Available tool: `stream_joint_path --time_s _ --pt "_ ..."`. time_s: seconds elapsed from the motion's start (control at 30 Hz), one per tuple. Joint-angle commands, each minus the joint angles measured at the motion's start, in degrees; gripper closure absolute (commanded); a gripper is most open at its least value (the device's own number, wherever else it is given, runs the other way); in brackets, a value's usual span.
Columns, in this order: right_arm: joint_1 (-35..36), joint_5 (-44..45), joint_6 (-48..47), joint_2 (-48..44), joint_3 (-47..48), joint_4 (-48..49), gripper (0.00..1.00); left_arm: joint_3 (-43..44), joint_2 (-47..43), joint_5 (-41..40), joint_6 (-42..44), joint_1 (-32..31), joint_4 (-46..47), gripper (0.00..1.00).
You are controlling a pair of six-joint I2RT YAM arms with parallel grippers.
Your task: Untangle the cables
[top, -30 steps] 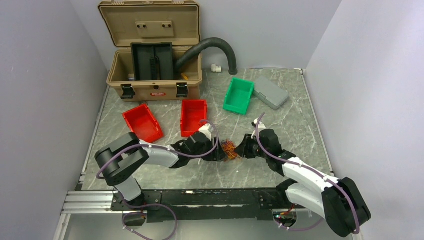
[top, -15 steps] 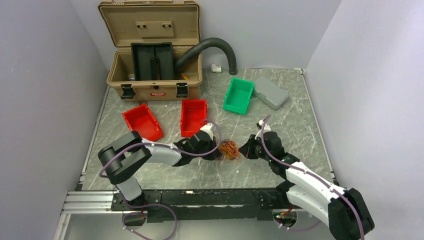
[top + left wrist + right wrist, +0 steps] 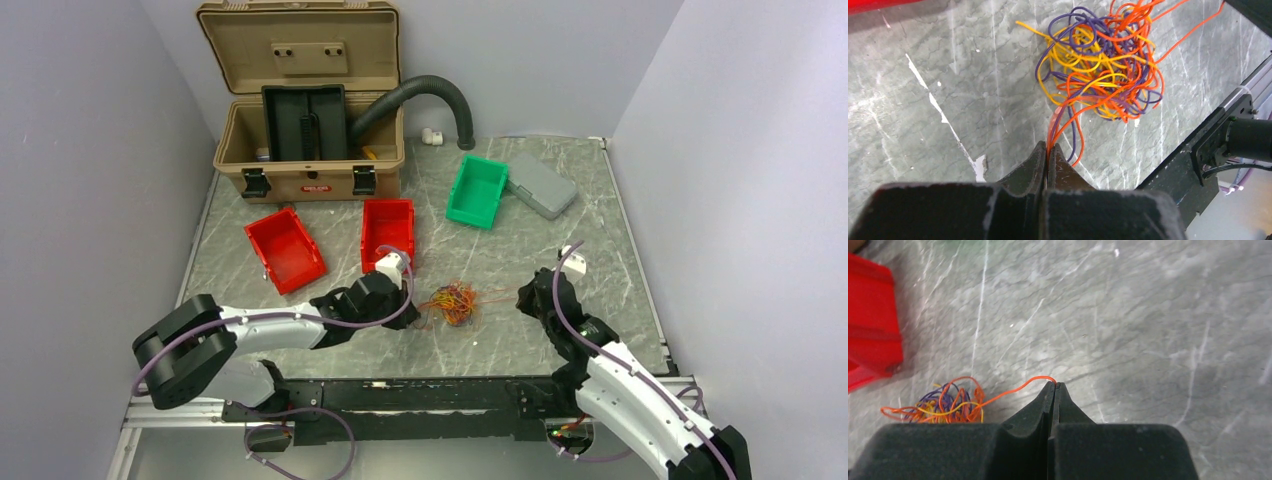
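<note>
The cables [image 3: 453,301] lie as a loose tangle of orange, yellow and purple strands [image 3: 1103,65] on the marble table between my arms. To the tangle's left, my left gripper [image 3: 1048,147] is shut on a few orange and purple strands that run out of it. On its right, my right gripper [image 3: 1054,385] is shut on the end of one orange strand [image 3: 1013,390], which stretches leftward to the bundle [image 3: 943,402]. In the top view the left gripper [image 3: 405,308] and right gripper [image 3: 522,296] sit well apart, with the bundle spread between them.
Two red bins [image 3: 285,245] [image 3: 387,230] stand behind the left arm, a green bin [image 3: 477,190] and a grey case [image 3: 541,184] further back. An open tan toolbox [image 3: 305,130] with a black ribbed hose [image 3: 430,92] is at the rear. The black rail [image 3: 440,395] runs along the near edge.
Both grippers closed on strands at the tangle and pulled apart, the left moving left, the right moving right. The bundle has loosened and spread, with an orange strand drawn out to the right.
</note>
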Motion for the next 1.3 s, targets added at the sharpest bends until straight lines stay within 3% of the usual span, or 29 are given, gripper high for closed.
stream_joint_path --time_s 0.0,0.13,0.23,0.33,0.37,0.4,0.53,0.63,0.97,1.17,1.27 --pt "-0.1 10.2 1.8 1.7 4.6 -4.0 1.00 0.8 -2.1 -0.6 3.7 0.4 -4.3 1.00" --pt "-0.1 13.5 1.9 2.9 7.1 -6.3 1.00 -0.1 -3.1 -1.1 4.0 0.4 -4.4 1.00" --pt "-0.1 7.5 -3.2 2.8 7.3 -3.7 0.98 -0.1 -2.7 1.6 6.2 0.4 -2.1 1.00" --pt "-0.1 -9.6 -11.1 3.0 5.9 3.3 0.38 1.2 -0.3 4.9 7.1 0.4 -1.0 0.97" --pt "-0.1 -14.9 -12.1 3.2 5.2 4.9 0.27 1.3 0.5 6.0 7.1 0.3 -0.2 0.94" --pt "-0.1 -19.6 -12.5 3.4 4.6 6.5 0.26 1.0 1.2 7.3 7.1 0.3 1.1 0.88" --pt "0.0 -32.1 -11.4 4.9 1.1 11.1 0.30 -1.2 0.8 11.7 7.3 0.4 8.3 0.48" --pt "0.7 -38.0 -10.6 5.3 -1.7 14.9 0.35 -1.4 -2.0 10.5 9.0 0.4 6.3 0.35" --pt "4.0 -40.0 -6.9 9.6 -7.2 24.5 0.37 7.6 -6.3 5.3 23.4 0.3 -10.0 0.25" --pt "4.5 -38.5 -4.3 12.7 -8.9 30.0 0.36 16.9 1.5 10.5 32.8 0.4 -14.3 0.22" --pt "4.6 -36.2 -4.0 10.6 -7.8 27.2 0.30 19.9 5.5 11.6 33.9 0.4 -14.2 0.21"
